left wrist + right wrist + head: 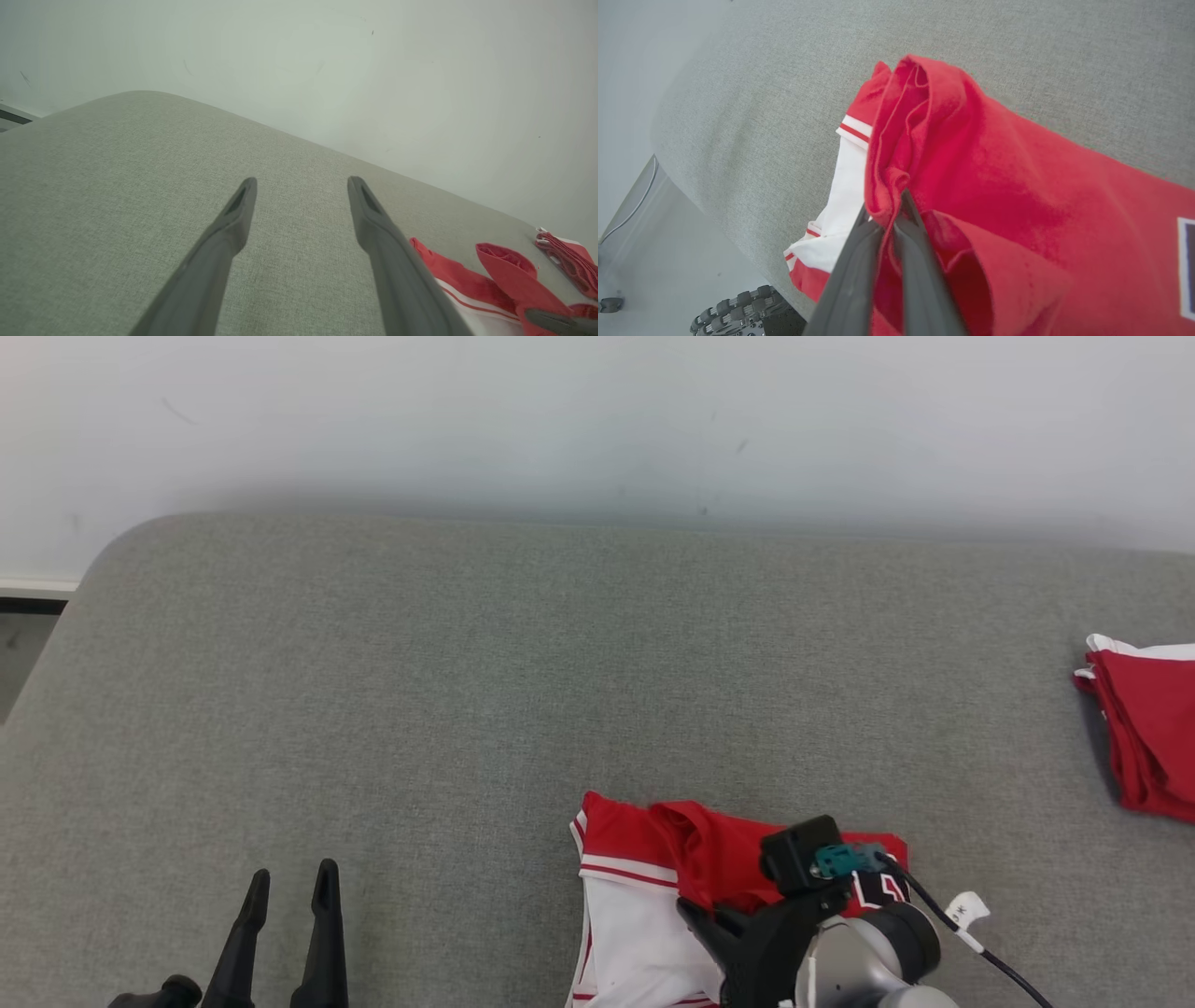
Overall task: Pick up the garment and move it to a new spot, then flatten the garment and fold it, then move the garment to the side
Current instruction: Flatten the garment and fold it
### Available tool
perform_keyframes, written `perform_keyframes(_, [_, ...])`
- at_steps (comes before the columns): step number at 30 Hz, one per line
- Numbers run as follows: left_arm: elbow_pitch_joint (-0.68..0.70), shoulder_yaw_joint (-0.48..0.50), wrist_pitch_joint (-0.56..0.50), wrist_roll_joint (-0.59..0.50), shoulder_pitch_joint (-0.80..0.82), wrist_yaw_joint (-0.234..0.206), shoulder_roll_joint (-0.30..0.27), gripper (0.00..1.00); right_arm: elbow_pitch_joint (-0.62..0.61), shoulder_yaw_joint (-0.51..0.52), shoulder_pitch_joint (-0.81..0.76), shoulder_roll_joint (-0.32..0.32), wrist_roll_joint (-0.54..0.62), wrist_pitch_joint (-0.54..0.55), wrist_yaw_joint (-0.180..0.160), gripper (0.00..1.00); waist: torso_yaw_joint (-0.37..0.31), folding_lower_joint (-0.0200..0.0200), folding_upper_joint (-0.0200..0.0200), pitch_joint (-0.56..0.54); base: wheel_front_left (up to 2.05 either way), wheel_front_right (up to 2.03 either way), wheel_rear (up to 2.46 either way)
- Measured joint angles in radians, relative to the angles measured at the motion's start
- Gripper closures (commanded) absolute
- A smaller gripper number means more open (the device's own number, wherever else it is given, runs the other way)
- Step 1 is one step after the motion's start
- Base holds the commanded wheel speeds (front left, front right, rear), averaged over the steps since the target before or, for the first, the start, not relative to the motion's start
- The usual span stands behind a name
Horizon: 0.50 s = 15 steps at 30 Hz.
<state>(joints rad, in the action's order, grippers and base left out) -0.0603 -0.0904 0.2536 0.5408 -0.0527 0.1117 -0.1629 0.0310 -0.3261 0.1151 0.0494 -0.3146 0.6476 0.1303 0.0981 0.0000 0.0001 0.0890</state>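
Head view: the red-and-white jersey (635, 905) lies at the near edge of the grey tabletop (467, 709), right of centre. The right gripper (693, 908) is on it, and the left gripper (293, 875) is well off to the left.

Left wrist view: the left gripper (302, 182) has its jaws wide and empty, with the jersey (467, 284) to their right.

Right wrist view: the right gripper (889, 210) has its jaws pinched on a red fold of the jersey (994, 186).

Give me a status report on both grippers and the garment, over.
Left gripper open, hovering over grey surface. Right gripper shut on a red fold of the garment. Second red garment lies far right, apart.
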Motion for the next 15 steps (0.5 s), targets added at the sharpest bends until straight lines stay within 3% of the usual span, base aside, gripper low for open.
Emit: perform_keyframes(15, [-0.024,-0.009,0.005,0.003,0.022,0.003,0.001,0.0,0.179,-0.113,0.11,0.0,-0.066,-0.075,0.0,1.0,0.038,0.0,0.0,0.017,0.0,0.0,0.0])
